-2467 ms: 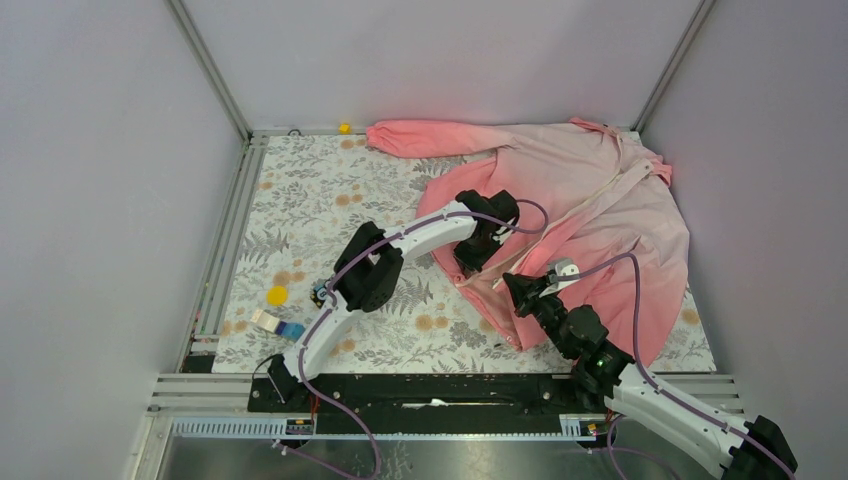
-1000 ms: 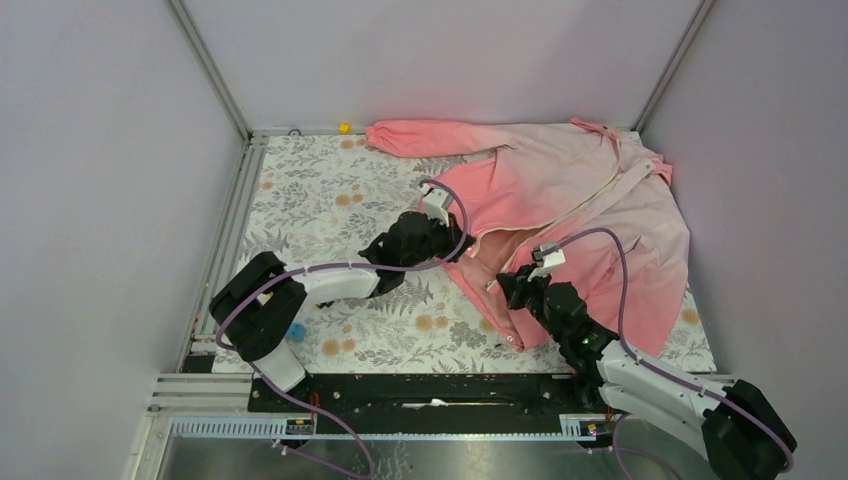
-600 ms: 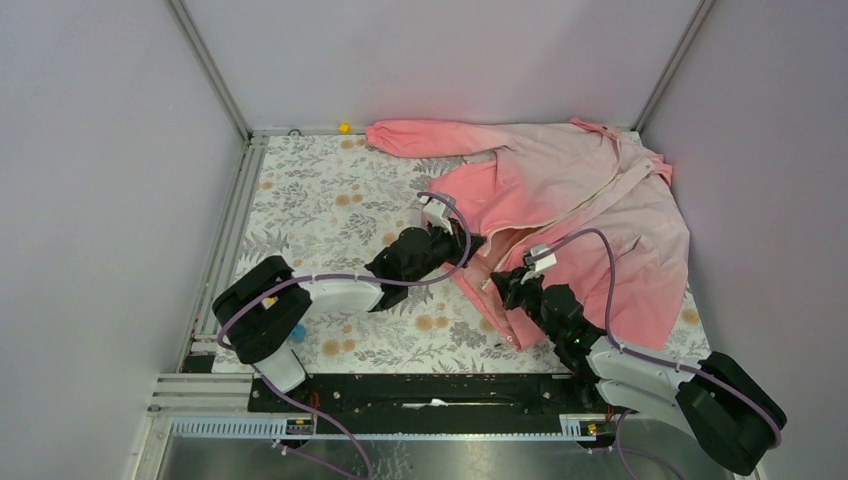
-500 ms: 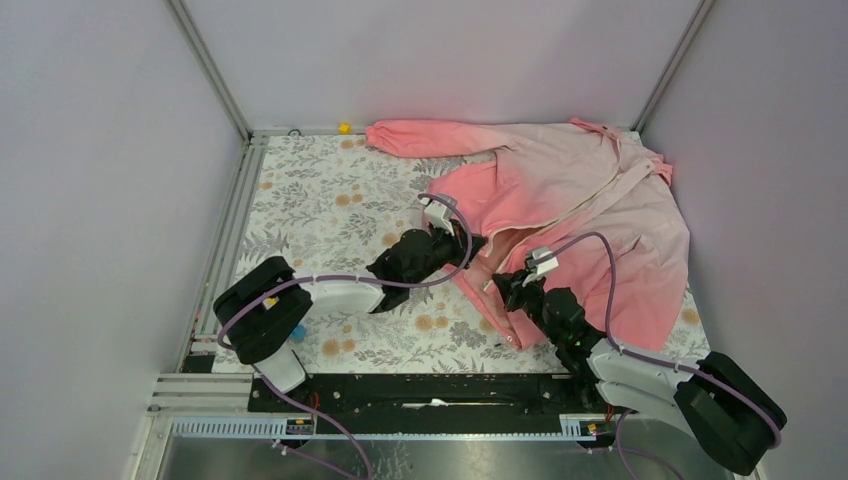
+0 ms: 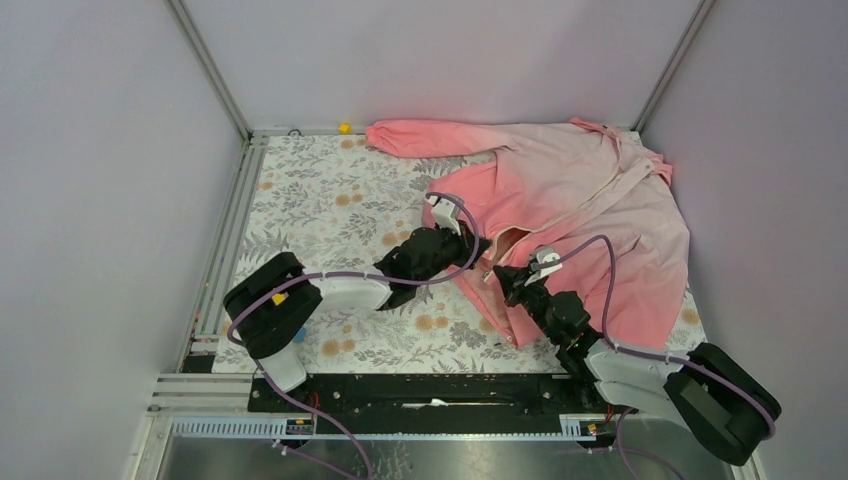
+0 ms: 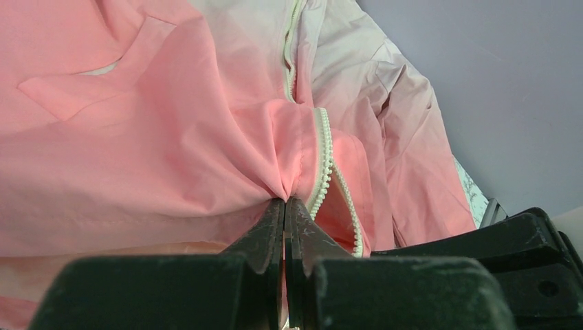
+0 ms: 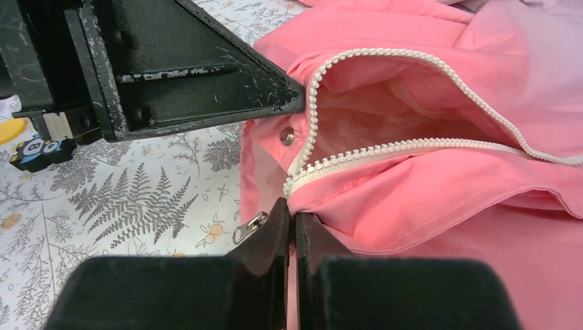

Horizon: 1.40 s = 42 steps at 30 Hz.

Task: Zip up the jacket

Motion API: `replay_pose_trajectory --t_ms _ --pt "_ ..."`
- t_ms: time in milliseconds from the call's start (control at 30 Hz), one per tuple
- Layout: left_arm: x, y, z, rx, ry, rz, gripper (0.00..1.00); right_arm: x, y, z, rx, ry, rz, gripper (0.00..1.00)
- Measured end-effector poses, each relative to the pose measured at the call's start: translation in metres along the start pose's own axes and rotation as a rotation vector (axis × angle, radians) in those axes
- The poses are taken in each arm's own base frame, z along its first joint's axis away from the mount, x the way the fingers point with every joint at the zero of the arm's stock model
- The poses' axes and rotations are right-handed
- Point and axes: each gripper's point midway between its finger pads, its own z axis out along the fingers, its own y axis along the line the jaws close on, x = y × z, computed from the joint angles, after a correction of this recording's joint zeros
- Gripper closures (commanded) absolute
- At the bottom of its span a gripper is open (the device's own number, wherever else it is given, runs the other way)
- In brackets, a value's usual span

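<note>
**Asker:** Any writing you can read?

**Me:** The only thing like a label is a small black figure [image 7: 34, 152] with a printed face, at the left edge of the right wrist view. It is too small to read and half hidden behind my other arm.

**Asker:** Then count things, biggest first.

**Me:** One jacket [image 5: 590, 190], pink fading to pale. It fills the right half of the top view on the flower-patterned table [image 5: 320, 200]. One sleeve stretches left along the far edge; I cannot make out the other. My two arms reach into the jacket's lower front.

My left gripper [image 6: 284, 201] is fully closed, pinching a fold of pink cloth just beside the zipper. My right gripper [image 7: 290, 206] is also clamped tight, on the hem right at the bottom end of a zipper row.

**Asker:** And the zipper?

**Me:** There are two rows of white teeth [image 7: 385, 148], gaping apart here. They run together toward the right edge of that view, which cuts them off. One metal slider pull [image 7: 249, 227] lies just left of my right fingertips, and one snap stud [image 7: 287, 137] sits above it. One tiny yellow piece [image 5: 344, 127] sits at the far edge, top centre; I cannot tell what it is.
</note>
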Motion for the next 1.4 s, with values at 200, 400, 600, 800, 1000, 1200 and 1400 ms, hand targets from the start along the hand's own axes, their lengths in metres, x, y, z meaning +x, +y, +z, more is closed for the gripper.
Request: replay_pose_trajectory --t_ms 200,400,600,800,1000,1200,1400 --pt "0.001 -0.001 0.001 0.002 0.012 -0.009 1.0 -0.001 0.0 0.006 -0.005 -0.024 -0.036 1.0" --pt "0.002 -0.002 0.002 -0.001 0.023 -0.007 1.0 -0.017 -0.001 0.01 0.002 -0.094 -0.045 1.0" --pt "-0.001 -0.004 0.003 0.006 0.019 -0.008 1.0 -0.023 -0.003 0.012 0.017 -0.122 -0.05 1.0" --pt "0.0 -0.004 0.004 -0.003 0.036 -0.003 1.0 -0.024 -0.004 0.011 0.021 -0.125 -0.049 1.0" --pt "0.0 -0.003 0.005 -0.011 0.043 0.009 1.0 -0.03 -0.006 0.008 0.034 -0.137 -0.045 1.0" --pt "-0.003 -0.006 0.007 -0.008 0.048 0.017 1.0 -0.037 -0.005 0.003 0.033 -0.148 -0.042 1.0" --pt "-0.009 -0.011 0.01 -0.004 0.049 0.016 1.0 -0.022 -0.008 0.001 0.039 -0.085 -0.054 1.0"
